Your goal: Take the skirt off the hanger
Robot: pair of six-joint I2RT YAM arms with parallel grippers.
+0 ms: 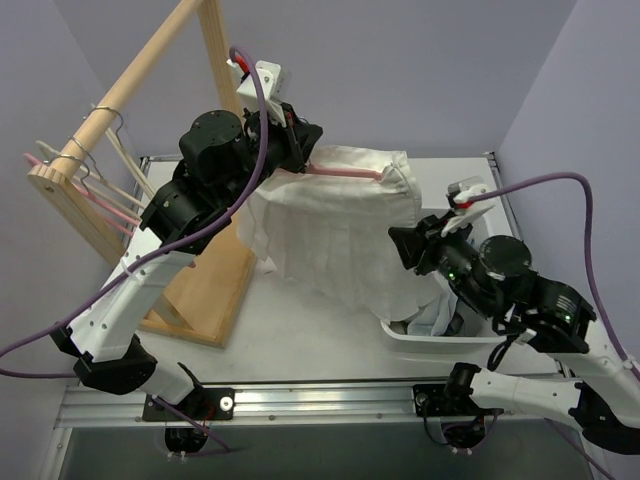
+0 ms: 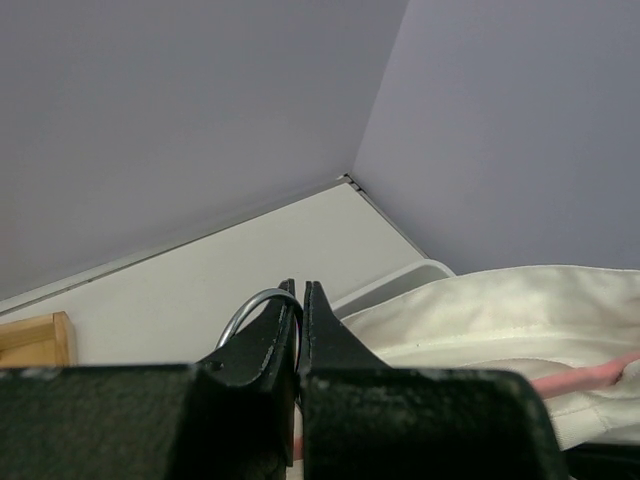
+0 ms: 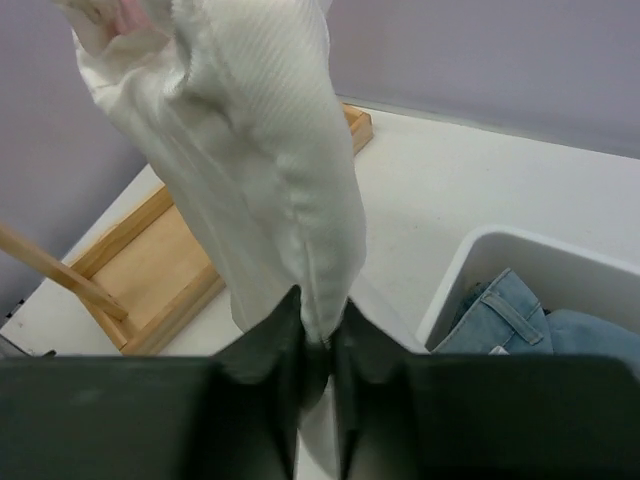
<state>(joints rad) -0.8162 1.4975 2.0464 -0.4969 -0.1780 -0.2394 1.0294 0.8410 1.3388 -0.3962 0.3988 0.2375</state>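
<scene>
The skirt (image 1: 330,220) is white and pleated here, and it hangs from the pink hanger (image 1: 345,173) held up over the middle of the table. My left gripper (image 1: 300,140) is at the hanger's hook. In the left wrist view this gripper (image 2: 298,290) is shut on the silver wire hook (image 2: 250,305), with the skirt (image 2: 500,300) and a bit of the pink hanger (image 2: 590,378) to its right. My right gripper (image 1: 395,243) is at the skirt's right edge. In the right wrist view it (image 3: 318,310) pinches the side of the skirt (image 3: 250,150) between its fingers.
A white bin (image 1: 430,345) under the right arm holds a light blue denim garment (image 3: 540,320). A wooden rack (image 1: 120,100) with its base board (image 1: 200,290) stands at the left and carries more hangers (image 1: 110,195). Purple walls close in the back and sides.
</scene>
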